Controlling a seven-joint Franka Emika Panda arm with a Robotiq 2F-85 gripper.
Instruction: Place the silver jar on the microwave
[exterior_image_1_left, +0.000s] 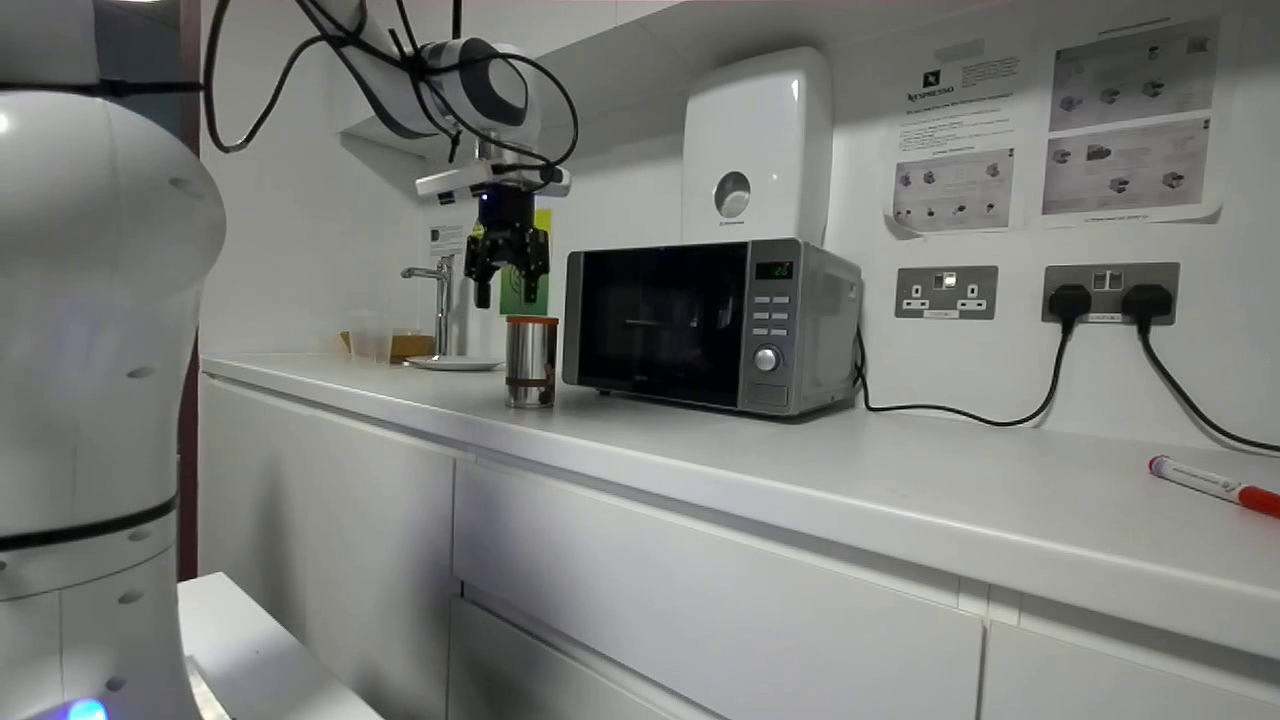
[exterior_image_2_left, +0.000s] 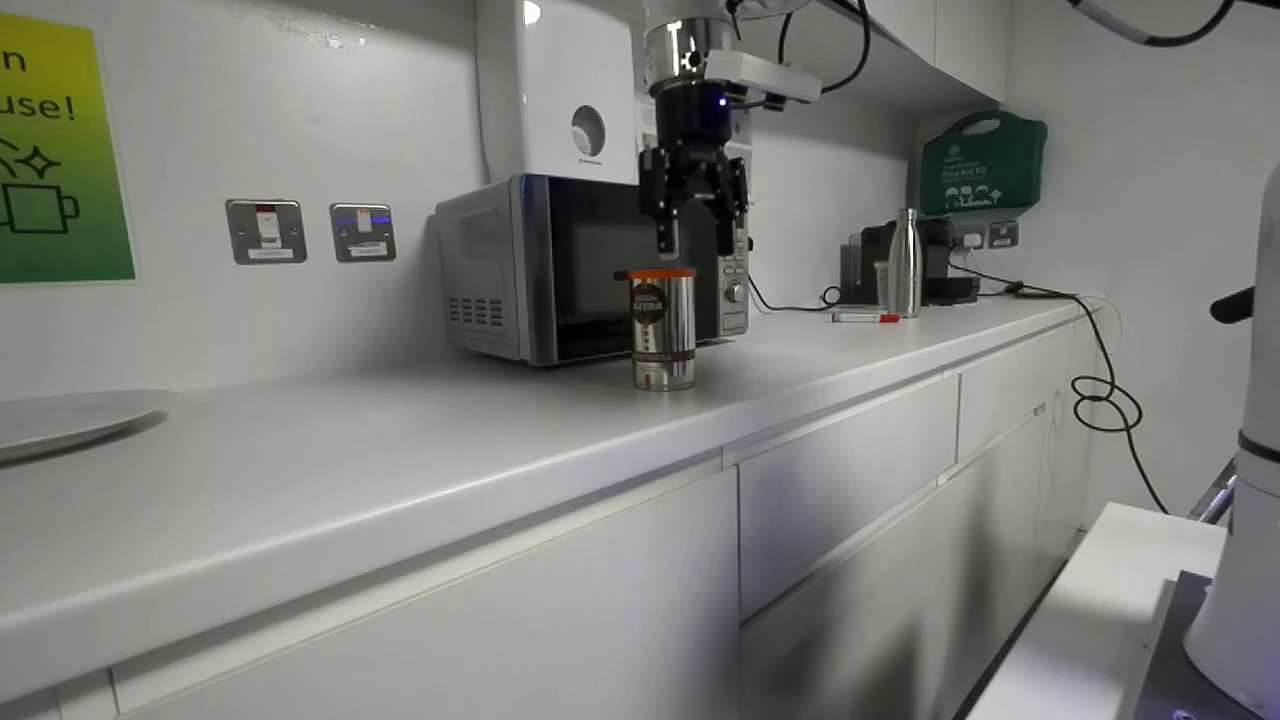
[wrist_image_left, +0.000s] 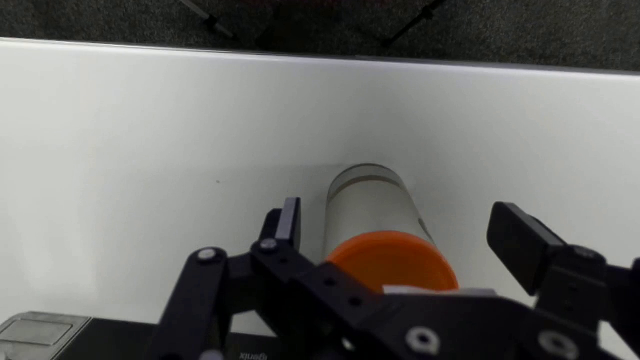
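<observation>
- Gripper (exterior_image_1_left: 507, 292) hangs upper L of ctr in an exterior view, pointing down, jaws spread wide; nothing's in its grasp.
- Silver jar (exterior_image_2_left: 664, 330) stands upright on the tabletop (exterior_image_2_left: 330, 480), dead ctr in an exterior view, orange lid (exterior_image_2_left: 662, 273) on top. From here the fingertips (exterior_image_2_left: 668, 240) are just above the lid, apart from it.
- Wrist view: I get the jar from above, low & a bit R of ctr, w/ one finger L of it, one R, a gap each side. Gripper's own body hides part of the lid.
- Microwave (exterior_image_1_left: 660, 325) sits mid-frame in an exterior view, same tabletop, door shut, green digits lit on the control panel (exterior_image_1_left: 772, 300). Jar's just in front, showing L of it.
- White wall box (exterior_image_1_left: 758, 150) shows upper ctr-R, above microwave.
- Printed sheets (exterior_image_1_left: 1135, 165) upper R on the wall; below 'em a double socket (exterior_image_1_left: 1107, 302) w/ two black plugs (exterior_image_1_left: 1070, 303) in.
- Red-and-white marker (exterior_image_1_left: 1215, 487) lies at far R edge, on the tabletop.
- In an exterior view: plate (exterior_image_2_left: 80, 415) cut off at L edge, yellow-green sign (exterior_image_2_left: 65, 160) upper L, steel bottle (exterior_image_2_left: 905, 265) R of ctr, green first aid kit (exterior_image_2_left: 983, 165) upper R.
</observation>
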